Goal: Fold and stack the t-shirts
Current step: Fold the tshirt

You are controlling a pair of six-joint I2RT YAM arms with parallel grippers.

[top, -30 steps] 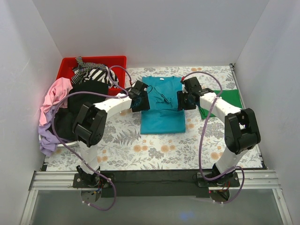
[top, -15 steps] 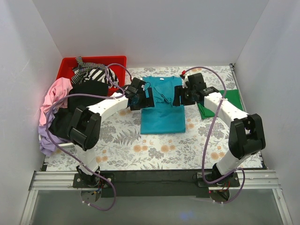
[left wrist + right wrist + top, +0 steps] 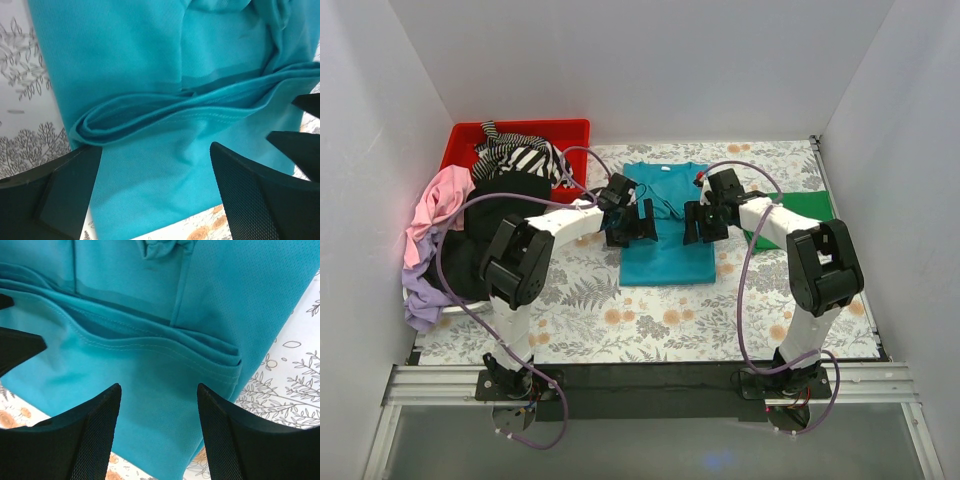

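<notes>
A teal t-shirt lies flat in the middle of the table, collar away from the arms, its lower part folded up so a doubled hem crosses it. My left gripper hovers over its left side, open, with only teal cloth showing between the fingers. My right gripper hovers open over the right side, above the same hem; its fingers hold nothing. A green t-shirt lies folded at the right. Pink, lilac, black and striped shirts are heaped at the left.
A red plastic bin stands at the back left under the striped shirt. The floral tablecloth covers the table between the teal shirt and the arm bases. White walls close in the left, back and right sides.
Both grippers have opened wider and shifted inward and nearer over the shirt. The folded hem still rests on the shirt.
</notes>
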